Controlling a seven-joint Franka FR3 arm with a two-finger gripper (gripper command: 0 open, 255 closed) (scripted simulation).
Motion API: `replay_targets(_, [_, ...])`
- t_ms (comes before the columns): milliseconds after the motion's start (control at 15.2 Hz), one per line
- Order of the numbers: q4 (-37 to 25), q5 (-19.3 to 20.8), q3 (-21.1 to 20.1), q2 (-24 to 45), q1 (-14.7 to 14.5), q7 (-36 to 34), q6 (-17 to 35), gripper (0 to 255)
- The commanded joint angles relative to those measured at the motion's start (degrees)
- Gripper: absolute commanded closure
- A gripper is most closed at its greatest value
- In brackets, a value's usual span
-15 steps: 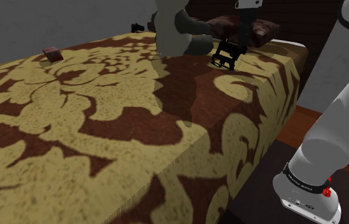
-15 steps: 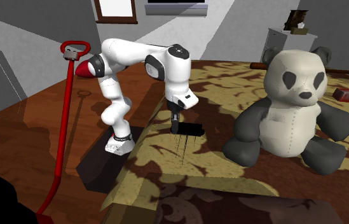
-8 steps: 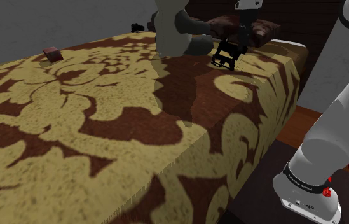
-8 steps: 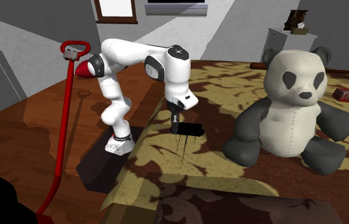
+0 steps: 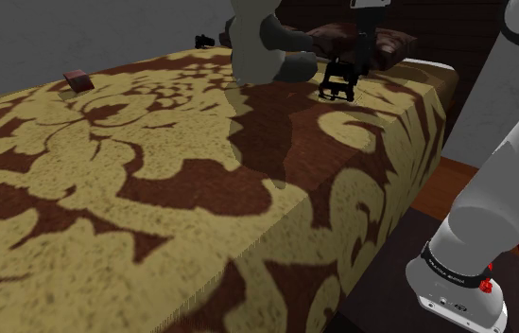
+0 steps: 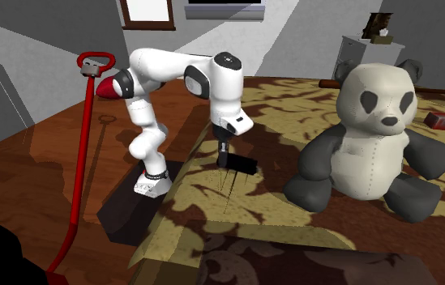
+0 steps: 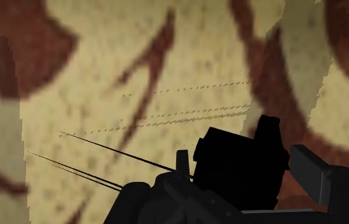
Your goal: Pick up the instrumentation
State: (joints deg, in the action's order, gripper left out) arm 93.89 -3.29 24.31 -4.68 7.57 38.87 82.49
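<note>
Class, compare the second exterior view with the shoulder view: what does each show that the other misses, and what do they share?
Second exterior view's own: the white and dark grey panda toy's face, a red pole with a loop handle, the white arm's whole reach. Shoulder view's own: the long near stretch of the gold and dark red patterned bedspread. Shared: the black gripper at the small black instrument, the toy's body, a red-brown block.

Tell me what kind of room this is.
Probably a bedroom: a bed with a brown-and-gold patterned cover, a big panda toy sitting on it, and dark pillows at its far end.
</note>
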Motion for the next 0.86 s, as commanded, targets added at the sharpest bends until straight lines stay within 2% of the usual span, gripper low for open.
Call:
replay_targets(0, [-1.92,-0.20,-0.01,0.44,-0.04,-0.12,-1.53,255])
replay_targets(660, [-14.11,-1.76,0.74,4.20,0.48,0.38,-10.37,255])
replay_targets(792, [-14.32,-1.79,0.75,4.28,0.49,0.39,-10.51,255])
